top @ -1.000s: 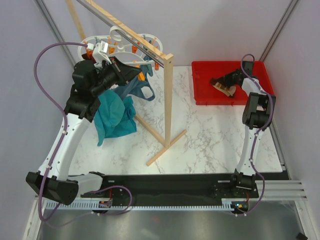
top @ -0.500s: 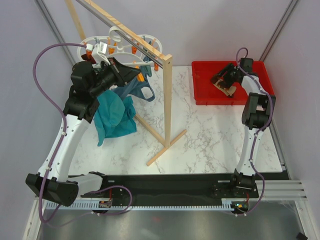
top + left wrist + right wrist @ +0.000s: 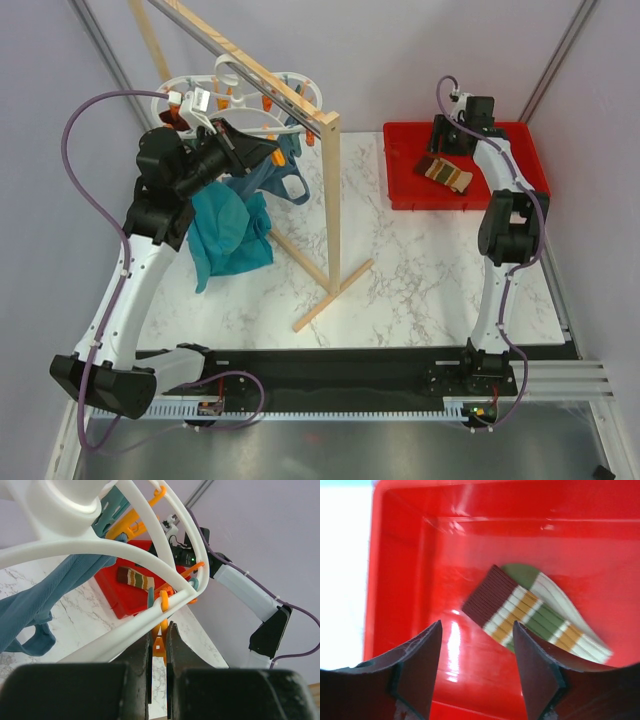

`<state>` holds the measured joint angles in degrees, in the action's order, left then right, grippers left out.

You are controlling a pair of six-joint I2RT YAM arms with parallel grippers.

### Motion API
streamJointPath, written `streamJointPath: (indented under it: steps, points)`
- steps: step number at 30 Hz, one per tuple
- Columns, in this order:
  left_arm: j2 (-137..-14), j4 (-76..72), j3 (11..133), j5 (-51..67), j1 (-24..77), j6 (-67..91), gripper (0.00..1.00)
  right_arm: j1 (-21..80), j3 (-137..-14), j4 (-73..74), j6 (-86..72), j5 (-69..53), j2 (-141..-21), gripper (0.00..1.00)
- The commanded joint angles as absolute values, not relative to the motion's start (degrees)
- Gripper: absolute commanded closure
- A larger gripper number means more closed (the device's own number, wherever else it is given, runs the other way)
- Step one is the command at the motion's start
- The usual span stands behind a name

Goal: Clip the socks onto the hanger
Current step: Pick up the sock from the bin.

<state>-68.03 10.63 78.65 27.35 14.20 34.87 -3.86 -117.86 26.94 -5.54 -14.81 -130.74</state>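
two socks lie in the red bin beneath the wide-apart right jaws.

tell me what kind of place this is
Likely a robot lab bench, not a home: left arm and right arm mounted at a table, with staged laundry: a hanger on a wooden rack and socks in a red bin.

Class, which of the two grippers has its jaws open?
The right gripper, jaws spread above the socks in the red bin; the left gripper pinches an orange clip.
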Motion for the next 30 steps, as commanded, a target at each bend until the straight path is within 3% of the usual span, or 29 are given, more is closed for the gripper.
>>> streamJointPath:
  steps: [1, 8, 18, 30]
  points:
    - [-68.03, 21.53, 74.98, 29.97, 13.36, 36.65, 0.98, -2.38, -119.36, 30.14, 7.01, -9.76, -131.57, 0.36]
    - [-68.29, 21.62, 75.15, 30.41, 13.18, 35.95, 0.98, 2.71, -118.56, 31.55, 12.13, -1.77, -134.03, 0.53]
    - [-66.97, 21.27, 73.57, 30.85, 13.01, 36.3, 0.98, 5.54, -117.24, 31.46, 14.15, 8.09, -137.72, 0.39]
    - [-67.67, 21.09, 73.39, 30.94, 13.01, 36.91, 0.98, 5.8, -119.71, 30.85, 14.85, 11.94, -137.9, 0.4]
